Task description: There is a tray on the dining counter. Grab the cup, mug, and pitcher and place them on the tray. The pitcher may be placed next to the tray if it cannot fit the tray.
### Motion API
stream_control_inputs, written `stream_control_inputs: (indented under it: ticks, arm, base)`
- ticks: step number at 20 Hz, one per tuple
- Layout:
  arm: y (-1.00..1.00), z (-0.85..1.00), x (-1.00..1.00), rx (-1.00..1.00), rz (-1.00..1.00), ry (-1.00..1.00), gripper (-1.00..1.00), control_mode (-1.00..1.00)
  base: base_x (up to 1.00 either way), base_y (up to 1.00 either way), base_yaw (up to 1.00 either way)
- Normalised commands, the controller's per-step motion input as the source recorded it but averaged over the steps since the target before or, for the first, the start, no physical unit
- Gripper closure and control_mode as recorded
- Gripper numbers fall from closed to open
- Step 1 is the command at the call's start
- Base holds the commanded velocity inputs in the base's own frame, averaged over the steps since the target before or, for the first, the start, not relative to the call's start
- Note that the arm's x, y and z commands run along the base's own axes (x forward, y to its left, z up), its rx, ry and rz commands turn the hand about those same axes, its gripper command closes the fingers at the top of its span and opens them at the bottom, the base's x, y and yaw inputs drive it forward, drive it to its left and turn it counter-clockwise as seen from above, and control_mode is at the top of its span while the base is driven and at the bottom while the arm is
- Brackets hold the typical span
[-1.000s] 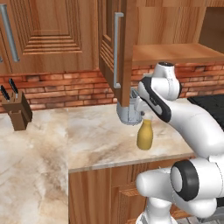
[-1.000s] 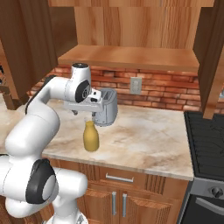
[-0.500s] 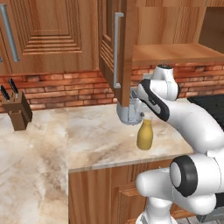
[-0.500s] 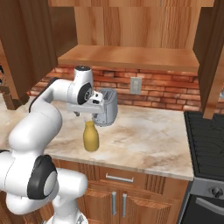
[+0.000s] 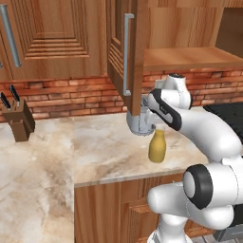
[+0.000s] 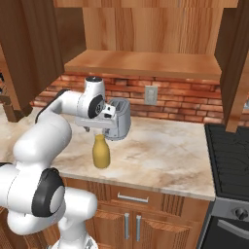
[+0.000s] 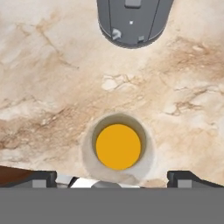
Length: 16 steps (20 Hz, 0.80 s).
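Observation:
The mustard-yellow pitcher [image 5: 157, 147] [image 6: 101, 153] stands upright on the marbled kitchen counter [image 5: 99, 152], close to its front edge. My gripper [image 6: 99, 132] hangs straight above it, pointing down. In the hand view the pitcher's round top [image 7: 118, 146] sits centred just above the gripper [image 7: 114, 179], whose two dark fingertips [image 7: 41, 177] stand wide apart at either side. The gripper is open and holds nothing. The tray, the cup, the mug and the dining counter are out of view.
A grey toaster [image 5: 137, 124] [image 6: 116, 119] [image 7: 133, 19] stands right behind the pitcher. An open cabinet door [image 5: 126, 52] hangs over it. A knife block [image 5: 19, 121] sits at the far left and a black stove [image 6: 233, 160] at the right.
The hand has sunk a little over the pitcher. The pitcher and toaster have not moved, and the jaws stay wide.

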Motion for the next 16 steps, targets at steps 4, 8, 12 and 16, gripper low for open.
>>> stream_control_inputs:
  ticks: [4,8,12,16]
  arm:
    - [0.00,-0.11,0.00,0.00,0.00,0.04,-1.00,-1.00]
    - [0.00,-0.16,0.00,0.00,0.00,0.03,-1.00,-1.00]
    - [0.00,-0.26,0.00,0.00,0.00,0.00,-1.00,-1.00]
    - [0.00,-0.19,0.00,0.00,0.00,0.00,-1.00,-1.00]
  base:
    - [0.00,0.00,0.00]
    - [0.00,0.00,0.00]
    - [0.00,0.00,0.00]
    - [0.00,0.00,0.00]
